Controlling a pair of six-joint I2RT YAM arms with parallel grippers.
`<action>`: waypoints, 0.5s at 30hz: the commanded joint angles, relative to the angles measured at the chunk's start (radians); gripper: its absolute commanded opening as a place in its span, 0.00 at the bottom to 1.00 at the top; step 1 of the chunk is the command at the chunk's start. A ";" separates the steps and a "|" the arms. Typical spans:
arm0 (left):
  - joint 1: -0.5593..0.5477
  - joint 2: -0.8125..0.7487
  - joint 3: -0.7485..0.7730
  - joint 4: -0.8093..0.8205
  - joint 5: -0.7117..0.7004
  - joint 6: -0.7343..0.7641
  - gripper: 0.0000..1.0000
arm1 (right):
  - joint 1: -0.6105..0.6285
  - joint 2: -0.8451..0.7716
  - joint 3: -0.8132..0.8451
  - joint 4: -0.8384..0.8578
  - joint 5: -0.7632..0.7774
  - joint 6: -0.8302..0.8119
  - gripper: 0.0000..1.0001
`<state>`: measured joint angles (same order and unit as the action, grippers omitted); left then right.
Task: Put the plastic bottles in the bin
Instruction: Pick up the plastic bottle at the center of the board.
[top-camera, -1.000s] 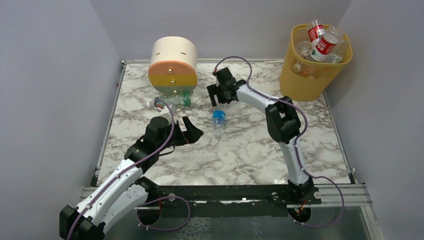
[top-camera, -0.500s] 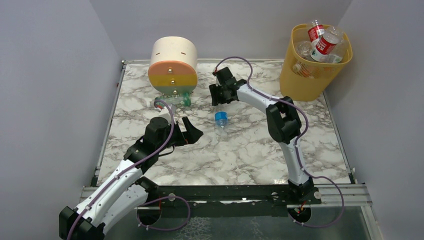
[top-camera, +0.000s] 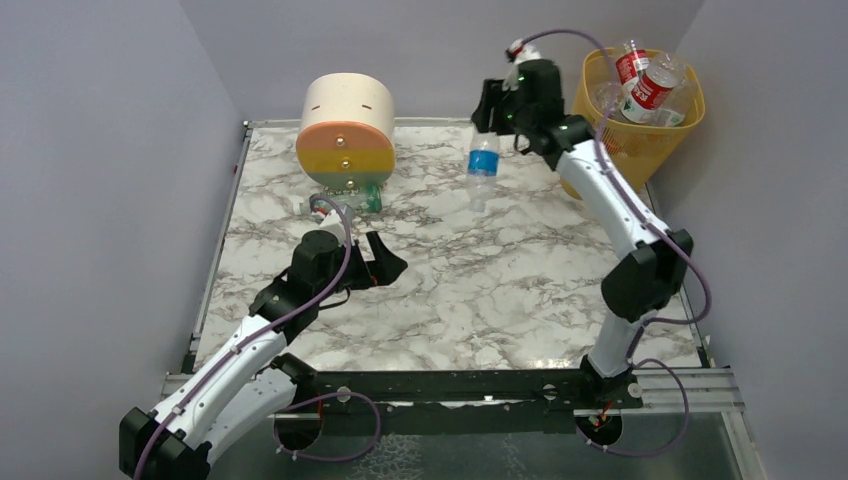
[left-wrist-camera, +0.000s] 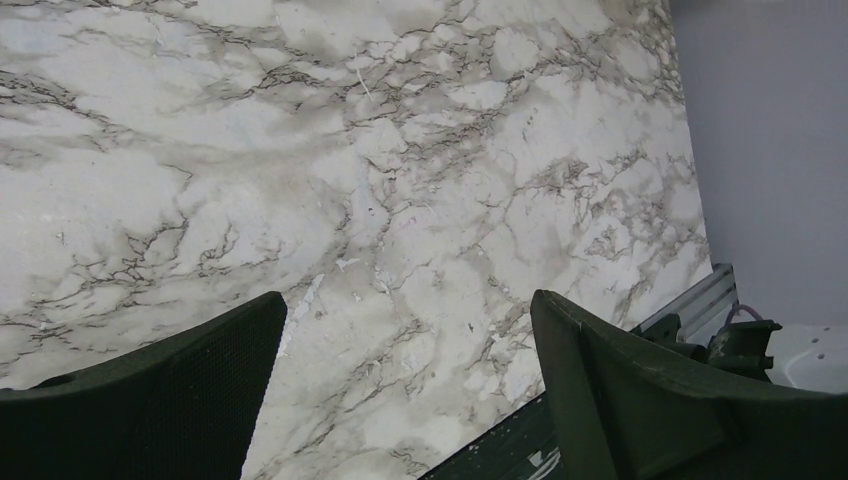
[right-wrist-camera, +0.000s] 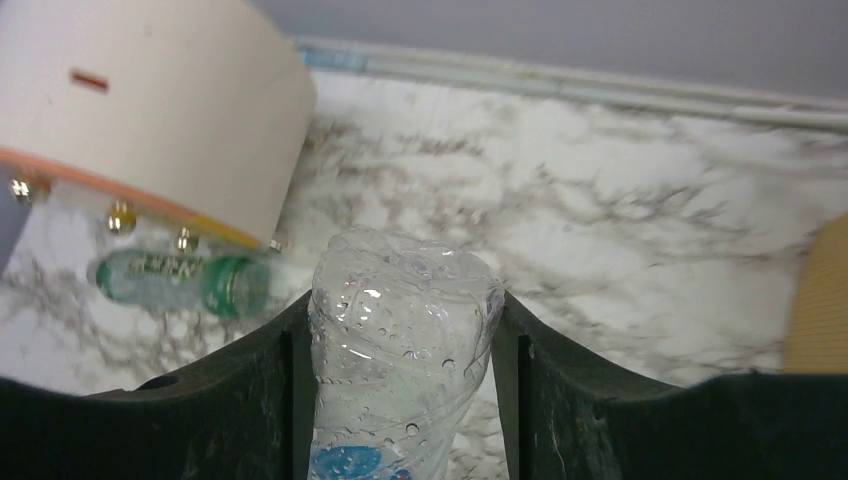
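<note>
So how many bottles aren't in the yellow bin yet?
2: a blue-labelled bottle in the right hand, a green-labelled bottle lying by the round drawer unit. More may hide behind it.

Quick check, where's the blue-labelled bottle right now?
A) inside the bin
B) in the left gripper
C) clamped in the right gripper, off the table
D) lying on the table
C: the right gripper is closed on both sides of the blue-labelled bottle, which hangs in the air just short of the bin.
</note>
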<state>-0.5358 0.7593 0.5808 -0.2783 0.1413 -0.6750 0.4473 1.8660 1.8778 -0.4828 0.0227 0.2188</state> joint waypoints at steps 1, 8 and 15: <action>0.006 0.018 0.024 0.033 0.012 0.009 0.99 | -0.071 -0.183 0.009 0.141 0.131 -0.012 0.51; 0.007 0.061 0.036 0.059 0.036 0.015 0.99 | -0.114 -0.346 -0.106 0.405 0.479 -0.097 0.51; 0.007 0.106 0.053 0.080 0.055 0.044 0.99 | -0.233 -0.417 -0.163 0.514 0.695 -0.129 0.51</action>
<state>-0.5358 0.8440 0.5842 -0.2501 0.1570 -0.6601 0.2790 1.4704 1.7496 -0.0502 0.5274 0.1261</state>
